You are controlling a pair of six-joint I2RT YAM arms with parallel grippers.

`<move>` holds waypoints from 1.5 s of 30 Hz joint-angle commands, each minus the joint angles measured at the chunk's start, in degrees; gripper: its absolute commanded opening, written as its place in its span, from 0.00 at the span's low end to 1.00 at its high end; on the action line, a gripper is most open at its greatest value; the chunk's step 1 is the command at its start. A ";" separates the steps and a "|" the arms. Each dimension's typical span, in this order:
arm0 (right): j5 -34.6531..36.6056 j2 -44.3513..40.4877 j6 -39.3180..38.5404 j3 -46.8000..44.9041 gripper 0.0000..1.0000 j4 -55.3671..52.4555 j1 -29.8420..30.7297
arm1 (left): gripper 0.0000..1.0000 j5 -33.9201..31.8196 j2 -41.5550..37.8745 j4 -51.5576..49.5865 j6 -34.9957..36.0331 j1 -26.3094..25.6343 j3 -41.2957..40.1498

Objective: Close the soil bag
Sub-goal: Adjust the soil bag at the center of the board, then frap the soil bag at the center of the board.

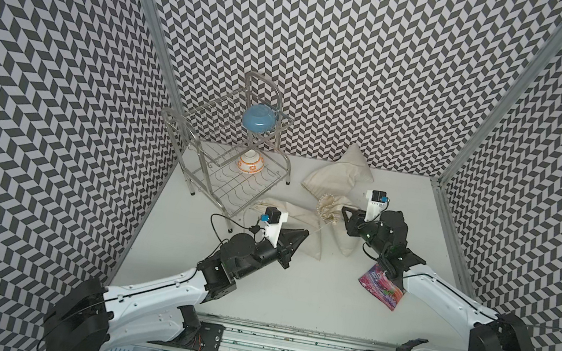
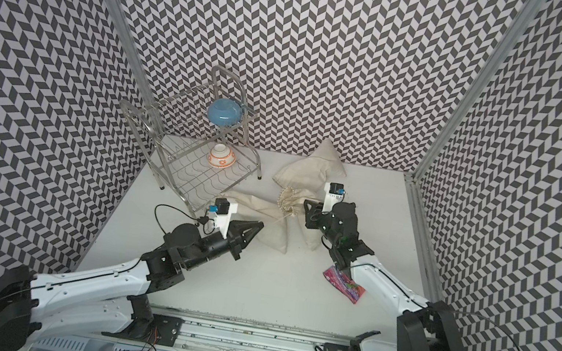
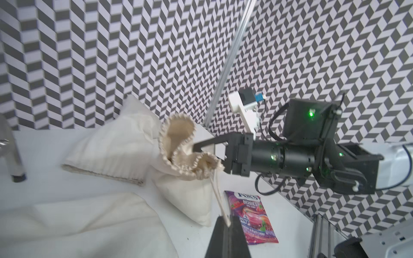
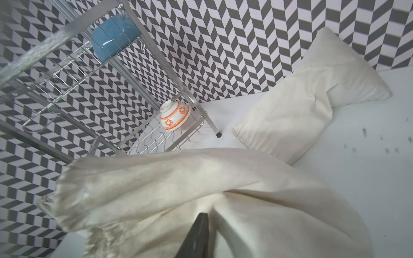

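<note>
A: Where is the soil bag?

B: The soil bag (image 3: pixel 190 196) sits mid-table (image 1: pixel 270 298), between the two arms. Its ruffled mouth (image 1: pixel 326 209) gapes and is tipped upward. A second cloth bag (image 1: pixel 344 169) leans against the back wall. A third, flat bag (image 1: pixel 288 214) lies against the soil bag on the left arm's side.

A: Left gripper?

B: The left gripper (image 1: pixel 305 232) is fully closed and pinches the drawstring (image 3: pixel 218 196). The cord runs straight from the fingertips up to the gathered side of the mouth.

A: Right gripper?

B: The right gripper (image 1: pixel 344 210) is at the mouth with its jaws partway apart. One finger (image 3: pixel 207 144) reaches across the rim and the other is hidden behind the ruffle. I cannot tell whether either touches the cloth.

A: Anything else on the table?

B: A candy packet (image 1: pixel 382 288) lies flat, partly under the right arm. A dish rack (image 1: pixel 231 183) stands at the back on the left side. It has a blue bowl (image 1: pixel 258 120) on the upper shelf and an orange-patterned bowl (image 1: pixel 251 163) overturned on the lower one.
</note>
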 commanded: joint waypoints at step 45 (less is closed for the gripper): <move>21.97 12.44 -25.37 12.77 0.24 -13.29 6.94 | 0.00 8.42 -4.60 -30.06 1.42 15.84 45.56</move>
